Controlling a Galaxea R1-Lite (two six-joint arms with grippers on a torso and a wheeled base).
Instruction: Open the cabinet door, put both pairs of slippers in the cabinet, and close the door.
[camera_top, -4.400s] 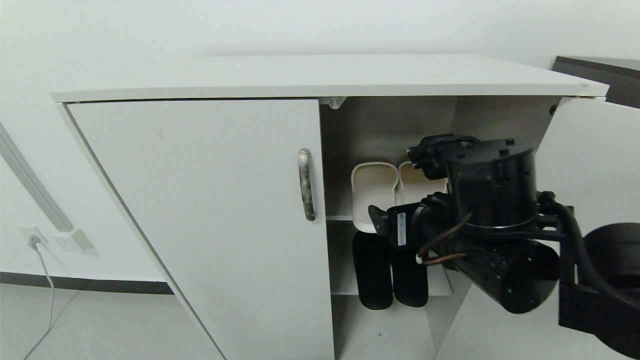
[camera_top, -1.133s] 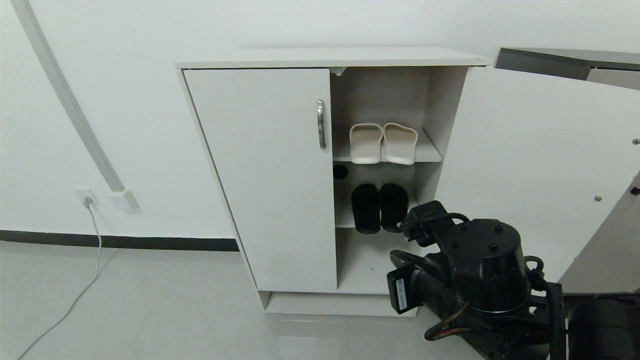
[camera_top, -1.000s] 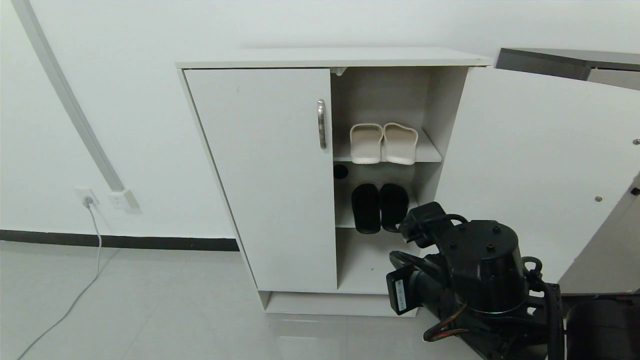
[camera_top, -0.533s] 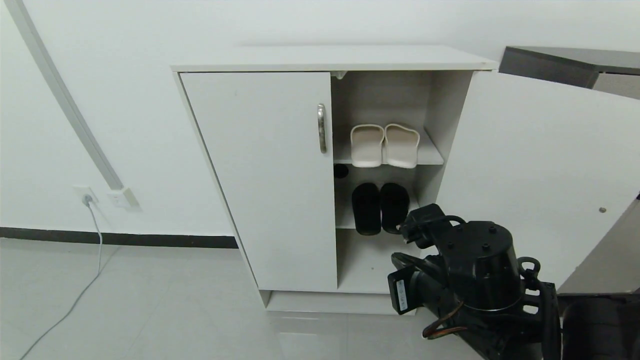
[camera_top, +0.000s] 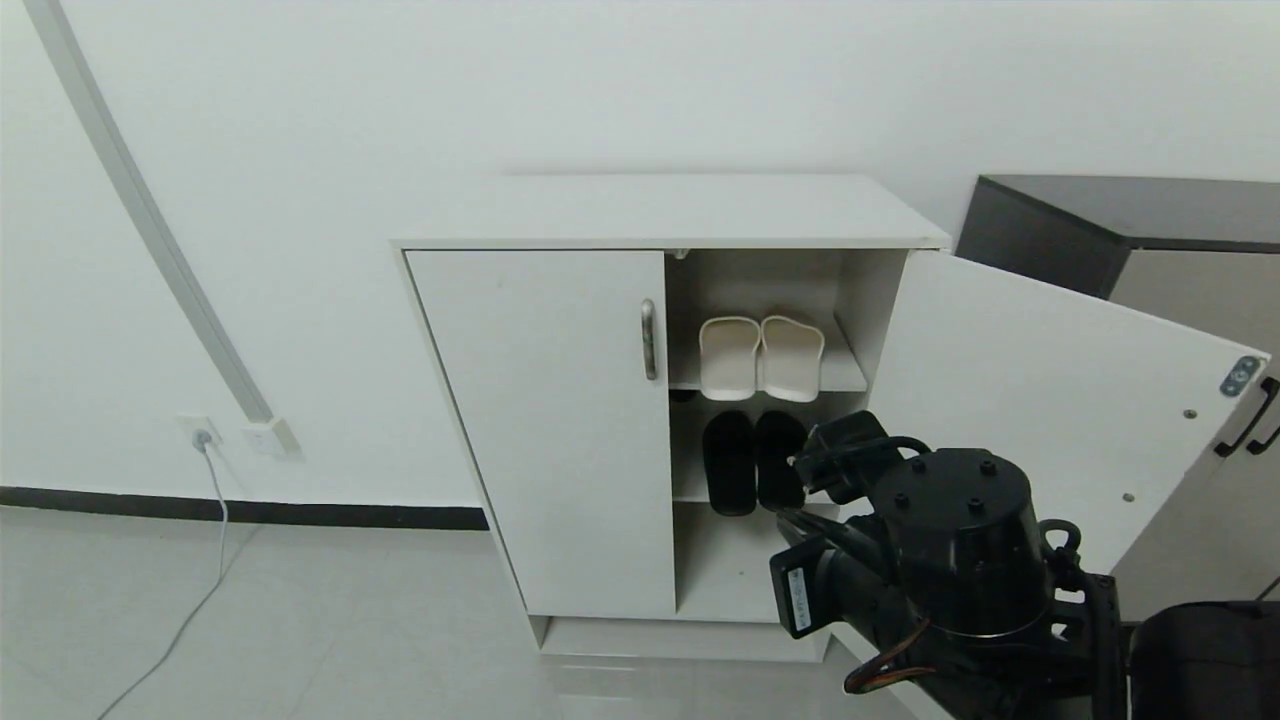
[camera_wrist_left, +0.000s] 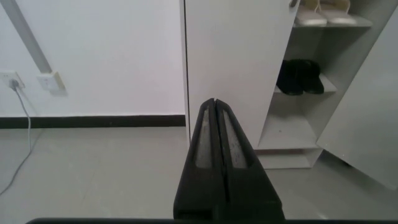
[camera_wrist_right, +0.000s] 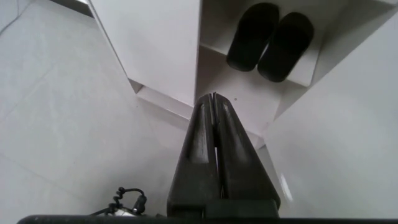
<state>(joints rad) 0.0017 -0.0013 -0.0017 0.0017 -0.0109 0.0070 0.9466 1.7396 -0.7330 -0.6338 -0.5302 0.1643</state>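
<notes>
The white cabinet (camera_top: 660, 210) has its left door (camera_top: 540, 430) closed and its right door (camera_top: 1040, 400) swung wide open. A cream pair of slippers (camera_top: 762, 357) lies on the upper shelf. A black pair (camera_top: 752, 460) lies on the shelf below. My right arm (camera_top: 940, 560) hangs low in front of the open side, clear of the shelves. In the right wrist view my right gripper (camera_wrist_right: 213, 102) is shut and empty, with the black slippers (camera_wrist_right: 270, 40) beyond it. My left gripper (camera_wrist_left: 214, 106) is shut and empty over the floor, facing the closed door (camera_wrist_left: 236, 62).
A dark cabinet (camera_top: 1120, 230) stands just right of the open door. A wall socket with a cable (camera_top: 203, 437) and a slanted wall strip (camera_top: 140, 210) are at the left. Grey tiled floor (camera_top: 350, 640) stretches in front.
The head camera has drawn back, so the cabinet looks smaller and farther off. My right arm, inside the opening by the slippers 4.4 s ago, is now outside it.
</notes>
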